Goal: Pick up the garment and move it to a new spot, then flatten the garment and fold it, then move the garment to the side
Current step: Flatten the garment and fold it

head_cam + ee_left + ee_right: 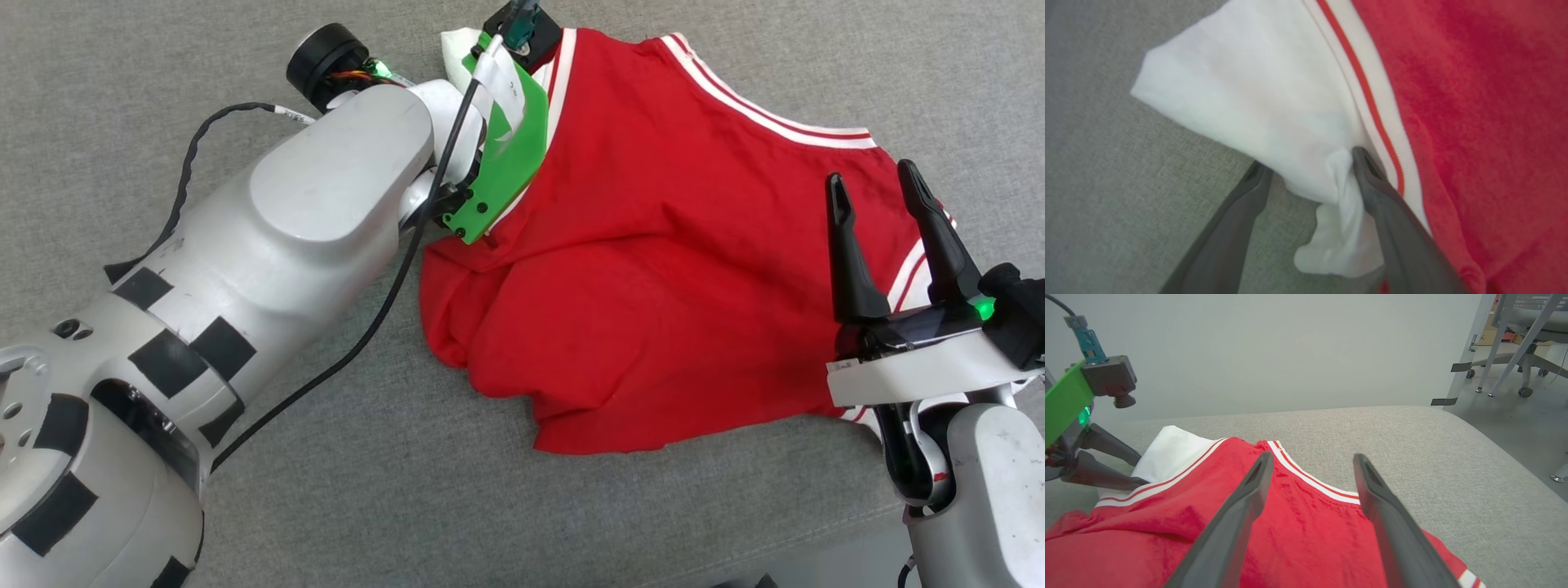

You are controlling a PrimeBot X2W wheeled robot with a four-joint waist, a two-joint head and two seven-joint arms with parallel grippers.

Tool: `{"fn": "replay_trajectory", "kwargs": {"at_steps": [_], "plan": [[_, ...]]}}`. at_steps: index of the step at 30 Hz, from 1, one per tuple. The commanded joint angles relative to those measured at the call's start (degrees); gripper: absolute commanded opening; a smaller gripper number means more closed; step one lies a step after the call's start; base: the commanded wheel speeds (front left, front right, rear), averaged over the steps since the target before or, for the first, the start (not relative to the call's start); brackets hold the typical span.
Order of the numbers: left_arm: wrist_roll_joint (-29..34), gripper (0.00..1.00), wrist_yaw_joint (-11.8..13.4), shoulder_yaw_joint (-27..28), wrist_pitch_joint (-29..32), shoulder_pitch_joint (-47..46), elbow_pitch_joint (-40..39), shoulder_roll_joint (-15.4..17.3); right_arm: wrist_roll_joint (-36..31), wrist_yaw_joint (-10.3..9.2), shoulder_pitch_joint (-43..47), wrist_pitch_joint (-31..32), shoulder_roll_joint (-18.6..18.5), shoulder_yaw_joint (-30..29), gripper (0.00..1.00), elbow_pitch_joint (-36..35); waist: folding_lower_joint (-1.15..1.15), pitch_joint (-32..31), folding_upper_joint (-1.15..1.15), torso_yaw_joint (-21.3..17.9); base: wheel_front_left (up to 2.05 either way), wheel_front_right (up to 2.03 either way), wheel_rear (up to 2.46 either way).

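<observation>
The garment, a red T-shirt with white striped trim, lies crumpled on a grey cushioned surface. My left arm reaches over its far left corner; its green wrist plate hides the fingers there. In the left wrist view my left gripper stands open astride a bunched fold of the white sleeve, the right finger touching the cloth. My right gripper is open above the garment's right side, with nothing between its fingers. The right wrist view has that gripper over the red cloth near the striped collar, and the left gripper at the sleeve.
The grey cushion spreads around the garment, with its front edge at the lower right. A black cable hangs along my left forearm. Beyond the cushion stand a pale wall and an office chair on the floor at the right.
</observation>
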Motion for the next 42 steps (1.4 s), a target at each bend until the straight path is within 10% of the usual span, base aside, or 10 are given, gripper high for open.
{"fn": "replay_trajectory", "kwargs": {"at_steps": [1,3,4,16,42], "plan": [[0.37,1.00,-0.17,-1.31,0.96,2.28,0.72,0.26,0.08,-0.03,-1.20,-0.58,0.08,0.15,1.00,0.31,-0.01,0.33,0.00,-0.39,0.00,0.00,0.00],[0.71,0.05,-0.17,-1.45,1.47,2.83,0.00,0.65,0.06,-0.03,-1.43,-0.77,0.03,0.04,1.00,0.63,-0.01,0.32,0.00,-0.36,0.00,0.00,0.00],[0.77,0.00,-0.17,-1.48,1.25,3.01,-0.26,0.89,0.03,-0.03,-1.51,-0.86,0.01,0.02,1.00,0.80,-0.01,0.22,0.00,-0.30,0.00,0.00,0.00],[3.09,0.00,-0.17,-1.53,-14.19,2.06,-5.83,2.74,-0.87,-0.03,1.14,-0.87,-0.81,-1.91,1.00,1.69,-0.01,-5.88,0.00,4.52,0.00,0.00,0.00],[-4.65,0.00,3.54,-0.07,-28.37,14.32,-4.23,24.25,-1.26,-0.03,6.51,2.59,-1.47,-5.28,1.00,-0.25,-0.01,-11.75,0.00,14.21,0.00,0.00,0.00]]}}
